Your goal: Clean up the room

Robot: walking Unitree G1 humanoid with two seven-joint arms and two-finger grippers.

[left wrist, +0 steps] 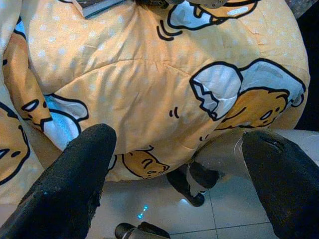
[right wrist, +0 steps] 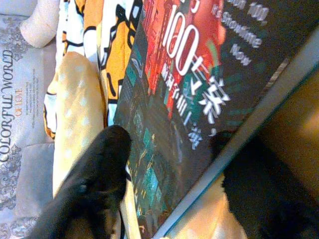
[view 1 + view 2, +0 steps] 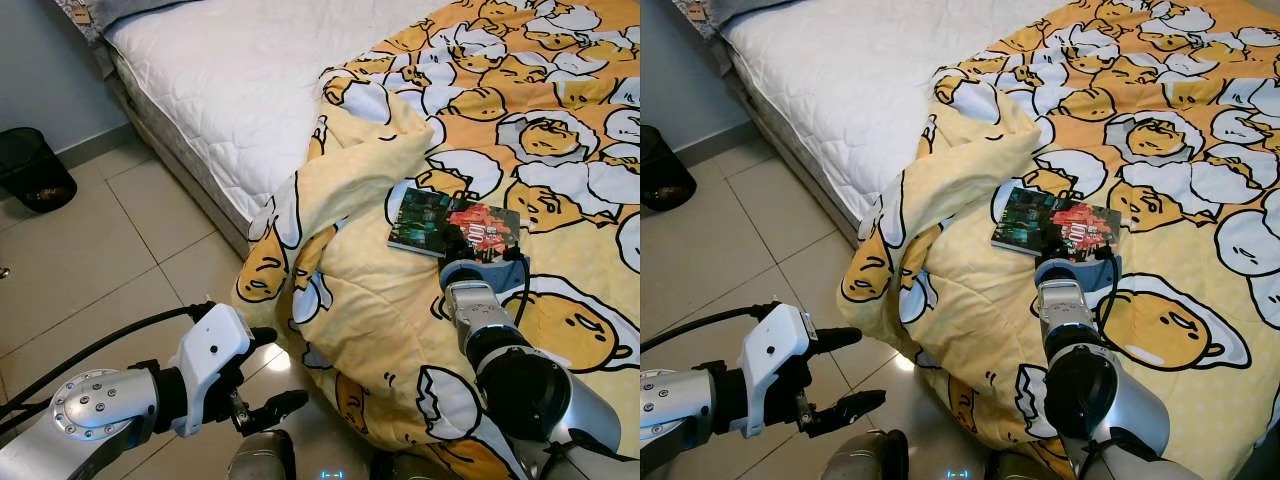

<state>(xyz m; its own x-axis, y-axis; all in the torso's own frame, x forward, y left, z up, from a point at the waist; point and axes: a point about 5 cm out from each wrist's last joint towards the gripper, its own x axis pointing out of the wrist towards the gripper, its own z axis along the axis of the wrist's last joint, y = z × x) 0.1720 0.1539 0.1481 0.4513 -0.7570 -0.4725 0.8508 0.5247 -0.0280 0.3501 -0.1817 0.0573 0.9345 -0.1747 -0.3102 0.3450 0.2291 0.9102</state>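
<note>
My right gripper (image 3: 478,250) reaches the book (image 3: 452,224) on the bed (image 3: 230,80).

The book, dark-covered with red artwork and "100" in pale lettering, lies flat on the yellow egg-character duvet (image 3: 520,130), right of its bunched fold that hangs over the bed's near edge toward the tiled floor (image 3: 110,260). In my right wrist view my fingers (image 2: 94,184) straddle the book's near corner, one on each side, parted around it; I cannot tell whether they press it. My left gripper (image 3: 268,375) hangs low at the near left above the floor, fingers wide apart, holding nothing. A black mesh wastebasket (image 3: 30,168) stands far left by the wall.
</note>
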